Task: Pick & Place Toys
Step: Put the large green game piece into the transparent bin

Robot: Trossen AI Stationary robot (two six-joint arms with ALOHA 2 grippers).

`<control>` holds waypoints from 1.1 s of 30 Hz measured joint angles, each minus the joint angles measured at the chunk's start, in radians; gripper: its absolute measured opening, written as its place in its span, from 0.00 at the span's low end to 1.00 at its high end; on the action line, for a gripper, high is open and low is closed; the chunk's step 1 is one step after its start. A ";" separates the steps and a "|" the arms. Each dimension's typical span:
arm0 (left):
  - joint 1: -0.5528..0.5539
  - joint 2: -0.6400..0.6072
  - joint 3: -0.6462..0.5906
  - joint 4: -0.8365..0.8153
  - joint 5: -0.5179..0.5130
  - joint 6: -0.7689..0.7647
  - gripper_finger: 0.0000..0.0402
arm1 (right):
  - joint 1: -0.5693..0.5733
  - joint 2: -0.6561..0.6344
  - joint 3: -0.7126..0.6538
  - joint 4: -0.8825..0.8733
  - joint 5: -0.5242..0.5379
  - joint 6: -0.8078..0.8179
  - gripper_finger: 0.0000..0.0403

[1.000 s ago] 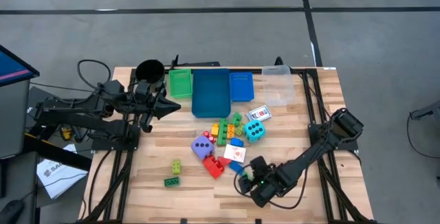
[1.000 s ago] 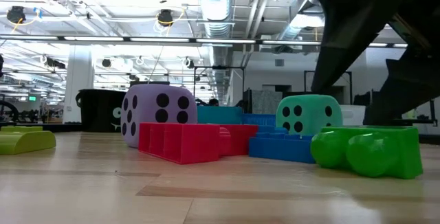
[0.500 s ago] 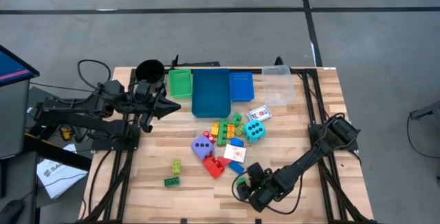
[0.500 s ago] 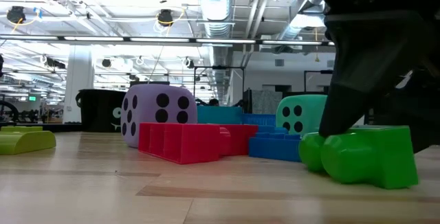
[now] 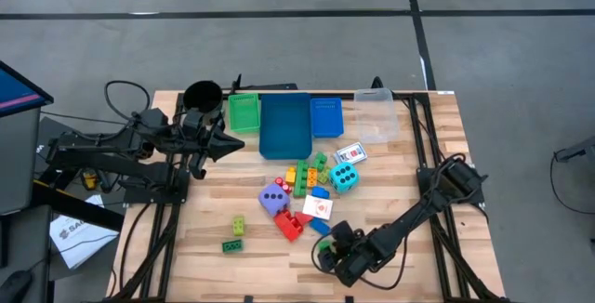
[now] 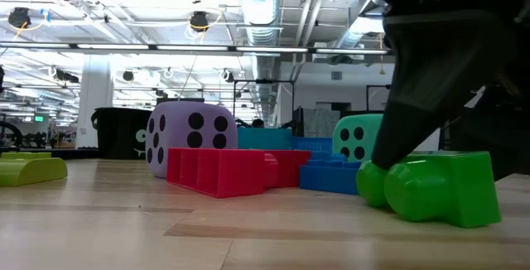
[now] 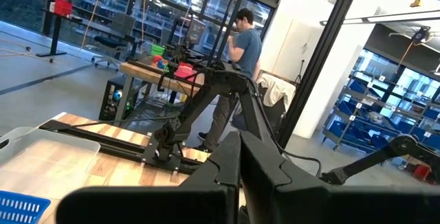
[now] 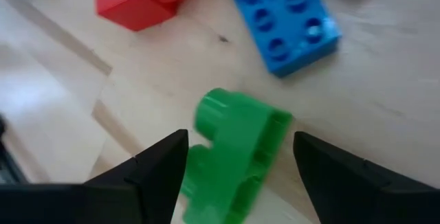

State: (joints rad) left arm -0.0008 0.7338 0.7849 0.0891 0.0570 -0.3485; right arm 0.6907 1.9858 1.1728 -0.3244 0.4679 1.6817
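- In the high view, the green brick [image 8: 234, 152] was hidden under the right gripper [image 5: 340, 247], and the print on the white picture cards [image 5: 350, 152] was too small to be read.
- In the low view, the right gripper was cut off by the picture's upper edge; only its dark bulk was seen above the brick.
- The left gripper's [image 5: 226, 142] fingers were seen pressed shut on nothing, at about 10 o'clock on the table, just beside the black cup [image 5: 202, 95].
- The surface was a light wooden table [image 5: 251, 270] on a dark frame, set on a grey floor; behind it an open workshop with ceiling ducts and lamps was seen, and a person [image 7: 242, 59] was seen standing beyond another table in the left wrist view.
- A green tray [image 5: 244, 112], a large blue tray [image 5: 284, 125], a small blue tray [image 5: 325, 115] and a clear tray [image 5: 376, 115] were lined along the 12 o'clock edge.
- Most toys were heaped near the centre: a purple dice cube [image 5: 272, 199], a teal dice cube [image 5: 343, 177], a red brick [image 5: 289, 226] and a blue brick [image 8: 282, 19]; two greenish bricks [image 5: 235, 236] were set well apart at 8 o'clock.
- The right gripper was placed low at about 5 o'clock; its fingers [image 8: 157, 170] were spread apart, one on each side of the green brick, which lay on its side on the wood between them, just beside the blue brick.
- Whether the fingers touched the brick could not be told.
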 joint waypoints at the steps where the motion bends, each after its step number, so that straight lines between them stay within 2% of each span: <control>1: 0.000 0.000 0.000 0.000 0.000 0.000 0.00 | 0.000 0.001 0.000 0.016 -0.001 -0.018 0.63; 6: 0.000 0.000 0.000 0.000 0.000 0.000 0.00 | 0.000 0.002 -0.001 0.048 -0.006 -0.040 0.59; 10: 0.000 0.000 0.000 0.000 0.000 0.000 0.00 | 0.000 0.002 -0.001 0.046 -0.006 -0.040 0.52; 19: 0.000 0.000 0.000 0.000 0.000 0.000 0.00 | -0.004 -0.003 0.001 0.050 0.014 -0.074 0.20; 21: 0.000 0.000 0.000 0.000 0.000 0.000 0.00 | -0.006 -0.003 0.001 0.060 0.027 -0.102 0.16; 33: 0.000 0.000 0.000 0.000 0.000 0.000 0.00 | -0.035 -0.011 0.017 0.134 0.026 -0.289 0.10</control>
State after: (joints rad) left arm -0.0008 0.7338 0.7849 0.0891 0.0570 -0.3485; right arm 0.6553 1.9747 1.1899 -0.1902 0.4942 1.3922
